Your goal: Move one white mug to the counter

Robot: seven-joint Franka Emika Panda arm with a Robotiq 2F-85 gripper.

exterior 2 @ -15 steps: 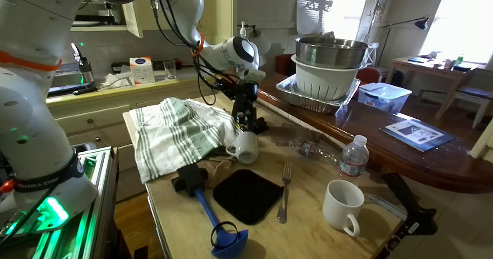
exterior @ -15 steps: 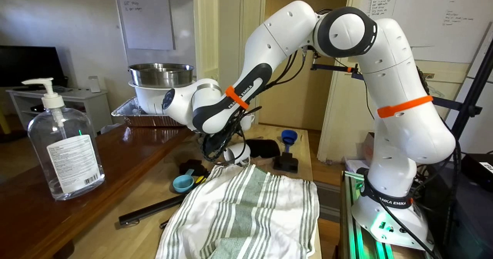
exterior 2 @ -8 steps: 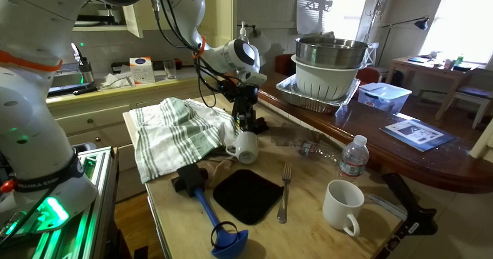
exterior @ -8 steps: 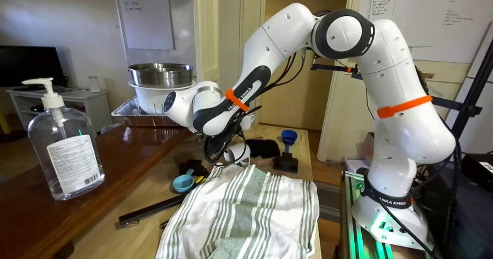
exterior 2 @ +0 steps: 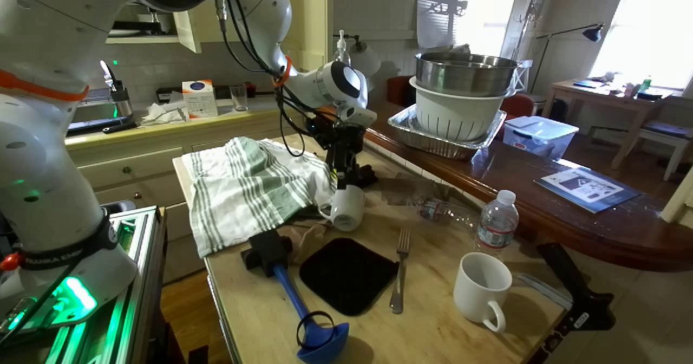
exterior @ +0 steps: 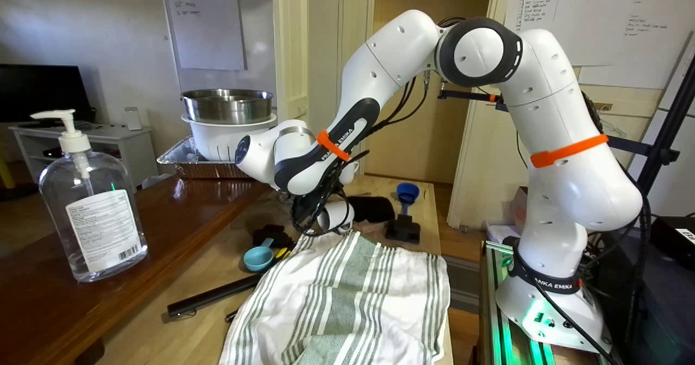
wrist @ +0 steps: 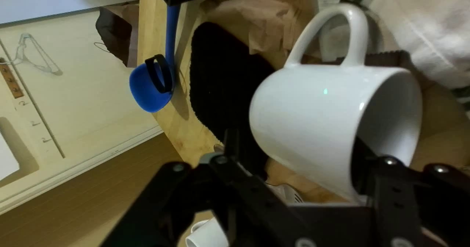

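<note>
A white mug (exterior 2: 349,207) lies on its side on the light wooden table, handle toward the striped cloth; it also shows in an exterior view (exterior: 337,215) and large in the wrist view (wrist: 308,111). My gripper (wrist: 296,147) is open at this mug. One finger reaches into its mouth; the other is outside, apart from its base. In an exterior view the gripper (exterior 2: 345,177) points down at the mug. A second white mug (exterior 2: 482,291) stands upright farther along the table. The glossy dark-brown counter (exterior: 179,229) runs along the table, higher up; it also shows in an exterior view (exterior 2: 520,190).
A striped cloth (exterior: 347,300) lies beside the mug. A black pad (exterior 2: 349,277), blue scoop (exterior 2: 319,337), fork (exterior 2: 400,272), bottles (exterior 2: 495,226) and saw (exterior 2: 579,304) lie around. The counter bears a pump bottle (exterior: 98,218) and a foil tray (exterior 2: 433,147) with bowls.
The arm and gripper have lowered slightly toward the lying mug. The mug has shifted very slightly. The other things have not moved.
</note>
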